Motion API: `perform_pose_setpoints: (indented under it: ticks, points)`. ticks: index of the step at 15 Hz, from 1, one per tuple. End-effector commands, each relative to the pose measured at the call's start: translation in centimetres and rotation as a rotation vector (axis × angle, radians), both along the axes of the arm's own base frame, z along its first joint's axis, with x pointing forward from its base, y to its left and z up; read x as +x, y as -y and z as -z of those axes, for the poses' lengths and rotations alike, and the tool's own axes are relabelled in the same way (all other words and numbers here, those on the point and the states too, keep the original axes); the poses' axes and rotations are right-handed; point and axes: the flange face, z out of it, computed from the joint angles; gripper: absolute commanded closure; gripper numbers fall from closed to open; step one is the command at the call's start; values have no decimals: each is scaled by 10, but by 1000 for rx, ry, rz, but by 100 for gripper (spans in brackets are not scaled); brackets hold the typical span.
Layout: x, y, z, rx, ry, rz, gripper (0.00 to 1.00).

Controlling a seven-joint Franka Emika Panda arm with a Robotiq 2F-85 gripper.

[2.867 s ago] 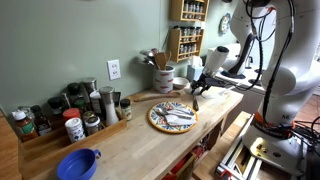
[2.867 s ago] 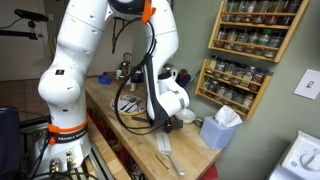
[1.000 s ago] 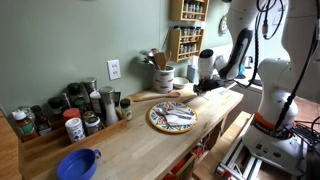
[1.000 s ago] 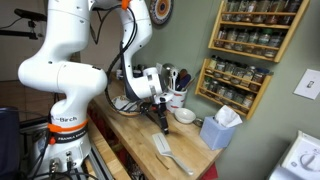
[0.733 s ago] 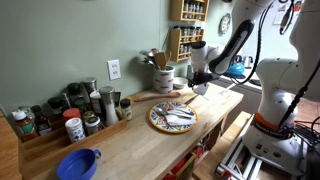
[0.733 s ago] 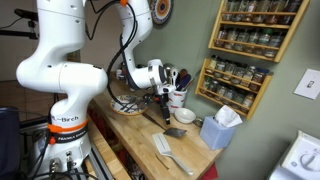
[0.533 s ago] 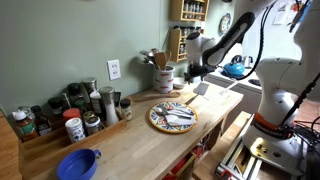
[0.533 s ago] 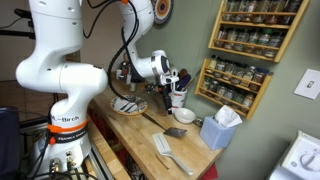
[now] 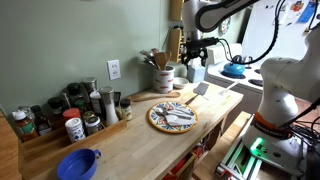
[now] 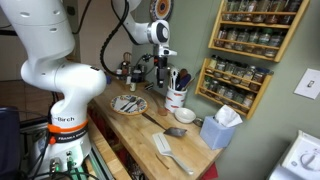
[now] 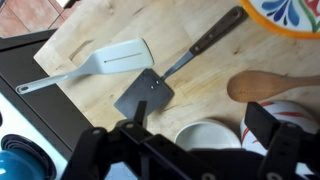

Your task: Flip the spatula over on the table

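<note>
A dark metal spatula [image 11: 143,95] with a wooden handle lies flat on the wooden table; it also shows in an exterior view [image 10: 165,125]. A white spatula [image 11: 110,60] lies beside it, apart from it, near the table's end in both exterior views [image 9: 201,89] [image 10: 168,150]. My gripper [image 11: 200,140] is open and empty, well above the table, over a white bowl [image 11: 215,135]. In both exterior views the gripper [image 9: 195,50] [image 10: 160,62] hangs high near the utensil crock.
A painted plate [image 9: 172,117] with cutlery sits mid-table. A utensil crock [image 9: 163,75] stands at the back, and a wooden spoon [image 11: 270,85] lies by the bowl. Spice jars [image 9: 70,110], a blue colander [image 9: 78,163], a tissue box [image 10: 218,128] and a wall spice rack [image 10: 250,40] surround the table.
My gripper has risen from just above the table's end and swung back toward the utensil crock. Both spatulas lie on the table.
</note>
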Motion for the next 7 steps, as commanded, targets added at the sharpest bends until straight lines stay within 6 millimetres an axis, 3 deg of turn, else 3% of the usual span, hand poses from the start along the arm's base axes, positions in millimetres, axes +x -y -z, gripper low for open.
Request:
perform_pose_setpoints:
  ticks: [1, 2, 3, 7]
  points:
    - [-31, 10, -21, 86, -152, -112, 0]
    - [-36, 16, -20, 73, -204, -143, 0]
    - [-21, 5, -13, 34, -141, -92, 0]
    - [-29, 16, -17, 50, -188, -135, 0]
